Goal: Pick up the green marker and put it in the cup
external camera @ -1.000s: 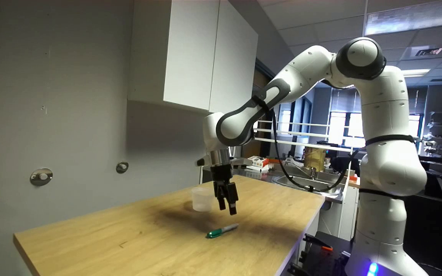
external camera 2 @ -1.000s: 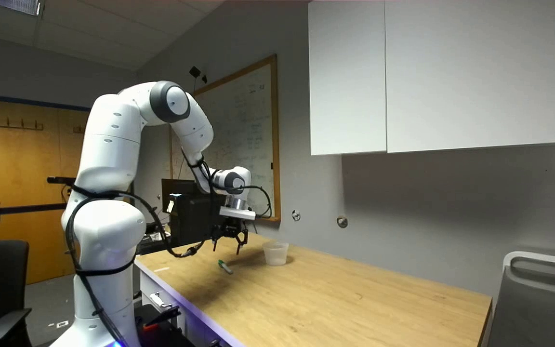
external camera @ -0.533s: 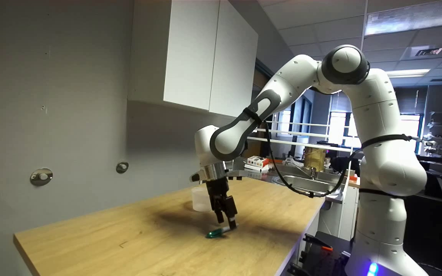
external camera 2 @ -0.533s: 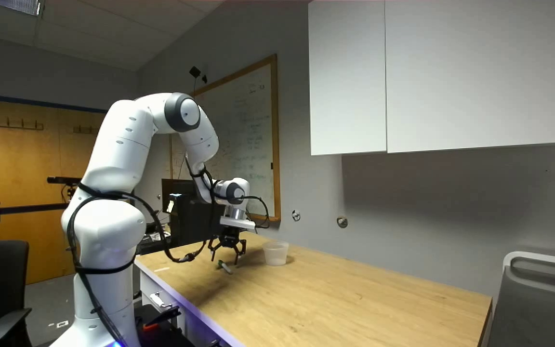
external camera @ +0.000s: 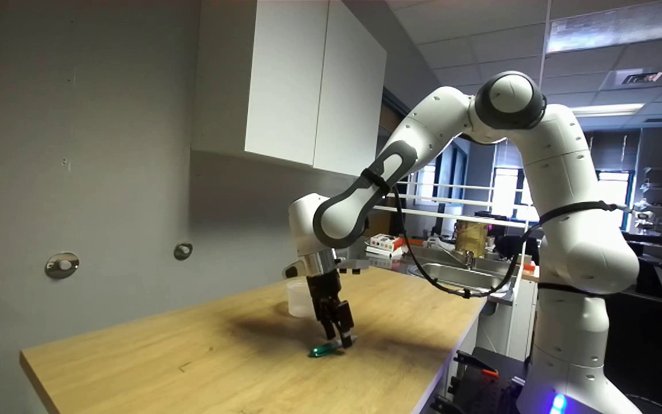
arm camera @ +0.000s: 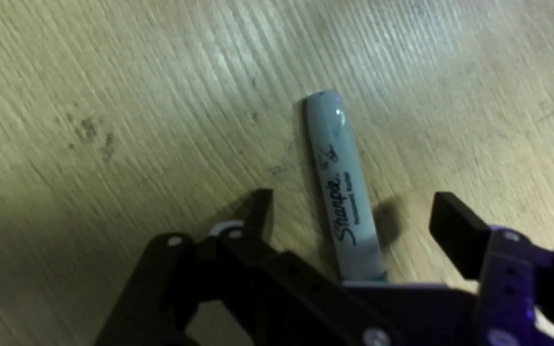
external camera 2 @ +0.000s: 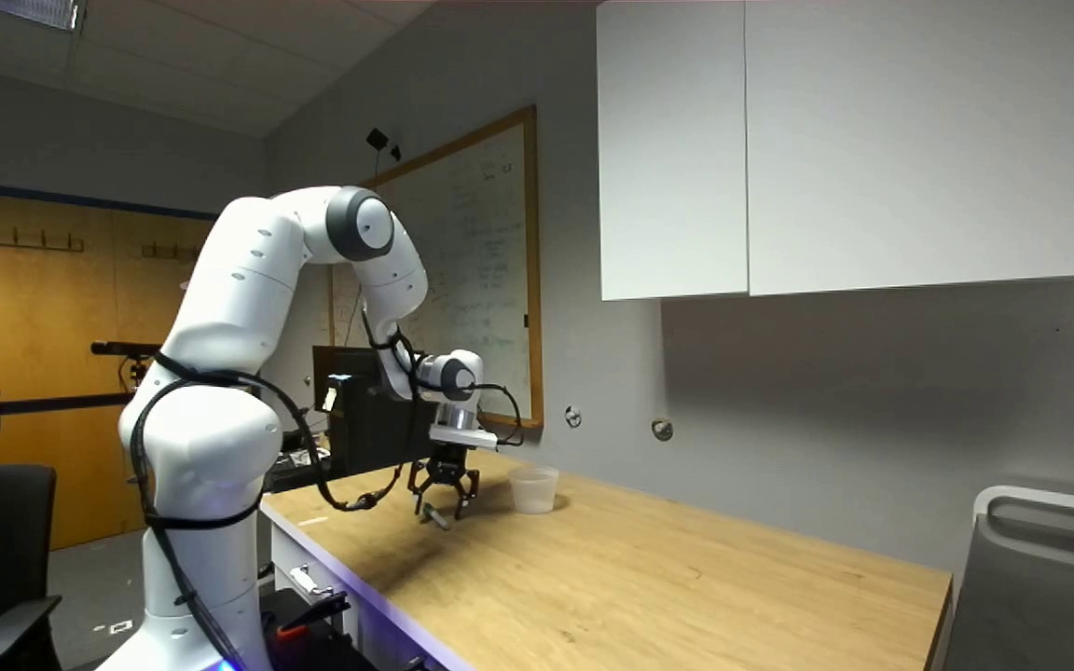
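The green marker lies flat on the wooden table in both exterior views (external camera: 323,349) (external camera 2: 437,519). In the wrist view its grey barrel (arm camera: 344,187) shows and its green cap is hidden behind the gripper body. My gripper (external camera: 338,341) points down at table height, also in an exterior view (external camera 2: 438,513). Its fingers (arm camera: 356,218) are open, one on each side of the marker, with gaps to both sides. The whitish translucent cup (external camera 2: 533,490) stands upright beside the gripper, towards the wall. It is partly hidden behind the gripper in an exterior view (external camera: 300,300).
The wooden table (external camera: 193,362) runs along a grey wall. White cupboards (external camera: 285,80) hang above it. A sink (external camera: 463,277) and some boxes (external camera: 385,244) are beyond the table's far end. A dark monitor (external camera 2: 374,410) stands behind the arm.
My gripper has come down from above the table to around the marker, mostly in the first half second. The fingers have started to close. The marker and the cup have not moved.
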Action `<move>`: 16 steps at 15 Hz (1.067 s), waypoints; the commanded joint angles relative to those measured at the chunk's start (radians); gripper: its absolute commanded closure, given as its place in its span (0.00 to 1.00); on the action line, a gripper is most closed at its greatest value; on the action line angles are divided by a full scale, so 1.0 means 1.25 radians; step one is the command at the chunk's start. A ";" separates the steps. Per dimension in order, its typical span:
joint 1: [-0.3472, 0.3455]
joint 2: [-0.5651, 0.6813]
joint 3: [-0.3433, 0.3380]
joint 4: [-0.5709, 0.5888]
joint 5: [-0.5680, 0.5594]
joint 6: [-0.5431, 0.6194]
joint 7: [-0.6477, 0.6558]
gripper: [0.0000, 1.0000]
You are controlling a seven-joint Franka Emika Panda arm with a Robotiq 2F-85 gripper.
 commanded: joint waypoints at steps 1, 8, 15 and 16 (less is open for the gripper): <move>-0.017 0.016 0.010 0.023 -0.015 0.020 -0.012 0.46; -0.045 0.011 0.008 0.038 0.004 0.050 -0.030 0.95; -0.053 -0.042 0.005 0.015 0.013 0.039 0.023 0.93; -0.052 -0.063 0.006 0.006 0.019 0.036 0.036 0.93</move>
